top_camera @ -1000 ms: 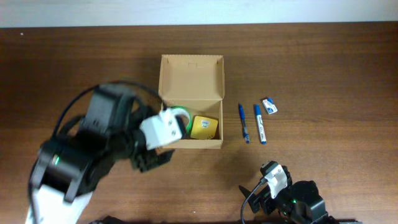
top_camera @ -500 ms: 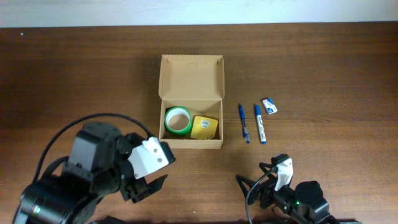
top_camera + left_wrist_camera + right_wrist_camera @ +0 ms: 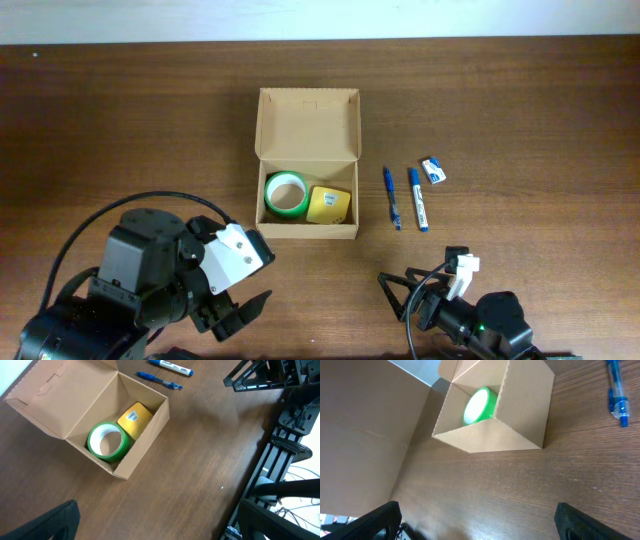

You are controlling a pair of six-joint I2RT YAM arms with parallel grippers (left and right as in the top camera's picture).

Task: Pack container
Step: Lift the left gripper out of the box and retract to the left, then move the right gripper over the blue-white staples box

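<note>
Sitting open near the bench's middle, the container [image 3: 307, 125] held a green tape roll [image 3: 285, 193] and a small yellow box [image 3: 328, 205]. Two pens [image 3: 391, 198] lay beside it, rightward. By the near edge, the left gripper [image 3: 235, 312] and right gripper [image 3: 410, 285] hung spread and empty. Those thin pens, I reckoned, might roll from closing fingers.

got a green tape roll [image 3: 285, 193] with a small yellow box [image 3: 328, 205] just beside it at 3 o'clock. further out at 3, blue pen [image 3: 391, 197] and blue marker [image 3: 417, 198] side by side on the wood table [image 3: 520, 110], tiny white-blue packet [image 3: 433, 170] at their 1 o'clock.
</note>
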